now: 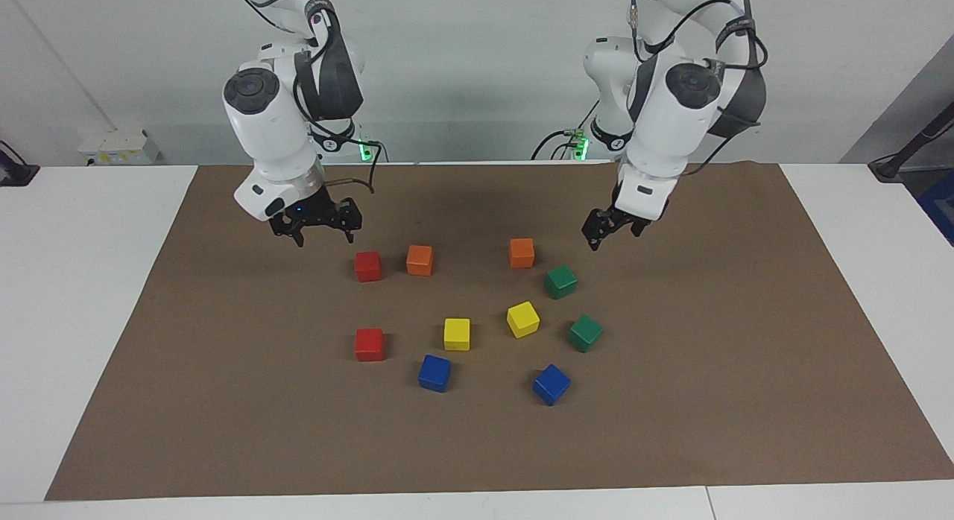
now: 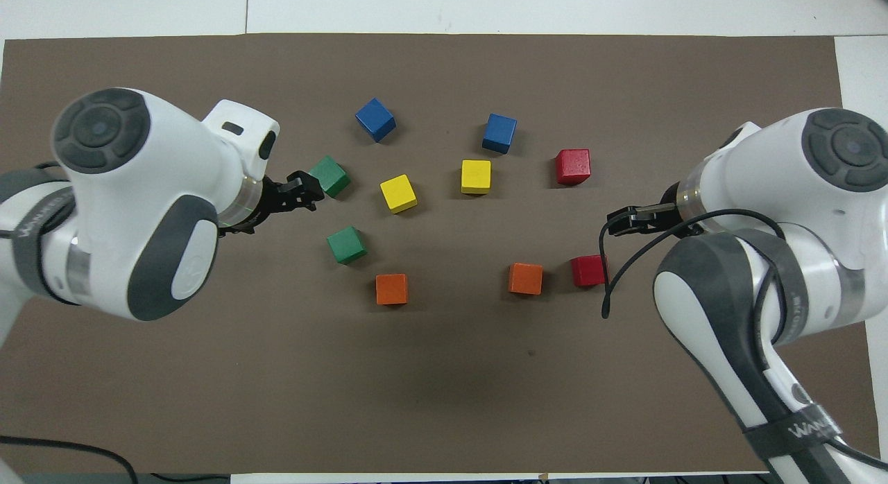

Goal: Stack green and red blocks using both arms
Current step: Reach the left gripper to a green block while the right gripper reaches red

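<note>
Both grippers, left [image 1: 610, 233] and right [image 1: 325, 229], are held apart, empty, above the mat [image 1: 745, 319]; orange cubes [image 1: 419, 260] beside red blocks [image 1: 368, 267] and green blocks [image 1: 560, 281] risk being nudged.

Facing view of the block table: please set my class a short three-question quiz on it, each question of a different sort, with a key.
1. How many blocks lie on the brown mat?
2. True or false: one green block is stacked on the other.
3. Which blocks lie toward the right arm's end? A red, B green, C blue.

Key
1. Ten: two each of red, orange, yellow, green, blue.
2. False: the nearer green block and farther green block sit apart on the mat.
3. A: nearer red block, farther red block. Right gripper and left gripper hang open, holding nothing.
</note>
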Motion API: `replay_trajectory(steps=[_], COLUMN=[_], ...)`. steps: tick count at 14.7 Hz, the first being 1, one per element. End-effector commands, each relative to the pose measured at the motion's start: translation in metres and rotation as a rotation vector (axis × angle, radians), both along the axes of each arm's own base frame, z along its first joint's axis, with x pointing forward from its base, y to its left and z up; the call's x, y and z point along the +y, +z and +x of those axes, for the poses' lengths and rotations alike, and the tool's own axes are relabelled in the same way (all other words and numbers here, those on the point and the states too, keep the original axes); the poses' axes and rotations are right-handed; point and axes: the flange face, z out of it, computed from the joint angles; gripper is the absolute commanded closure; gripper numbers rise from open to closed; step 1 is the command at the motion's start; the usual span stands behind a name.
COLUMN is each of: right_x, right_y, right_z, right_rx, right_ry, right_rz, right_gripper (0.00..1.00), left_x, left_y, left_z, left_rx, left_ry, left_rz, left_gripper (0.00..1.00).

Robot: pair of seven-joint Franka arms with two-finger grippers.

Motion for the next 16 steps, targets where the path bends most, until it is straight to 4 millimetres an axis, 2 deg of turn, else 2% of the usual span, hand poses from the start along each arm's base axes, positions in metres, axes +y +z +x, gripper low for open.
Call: replay_trajectory(steps=[1, 3, 7, 9, 11, 16], right_x=[0.015, 0.026, 0.032, 0.031, 0.029, 0.026], right_y=[-0.02, -0.036, -0.062, -0.075, -0.086, -0.107], right_z=[0.002, -0.005, -0.018, -0.027, -0.031, -0.047], right_rx=[0.0, 0.027, 0.042, 0.062, 0.053, 0.051], right_ry=[-0.013, 0.007, 0.02, 0.015, 0.009, 0.01], right_rz=[0.01, 0.004, -0.002, -0.008, -0.007, -0.008], right_gripper=[0.0, 0.0, 0.0, 0.0, 0.0, 0.0], left_x=[-0.019, -0.023, -0.029, -0.048, -0.047, -0.043], left_y=[-0.042, -0.056, -0.088, -0.109, -0.122, -0.131], left_z=[0.006, 0.011, 0.015, 0.007, 0.001, -0.008], left_rx=[0.012, -0.002, 0.013, 0.021, 0.031, 0.054], left_ry=[0.021, 0.008, 0.026, 0.036, 0.043, 0.04], left_rz=[0.005, 0.017, 0.022, 0.026, 0.031, 0.043], left_gripper=[0.0, 0.0, 0.0, 0.0, 0.0, 0.0])
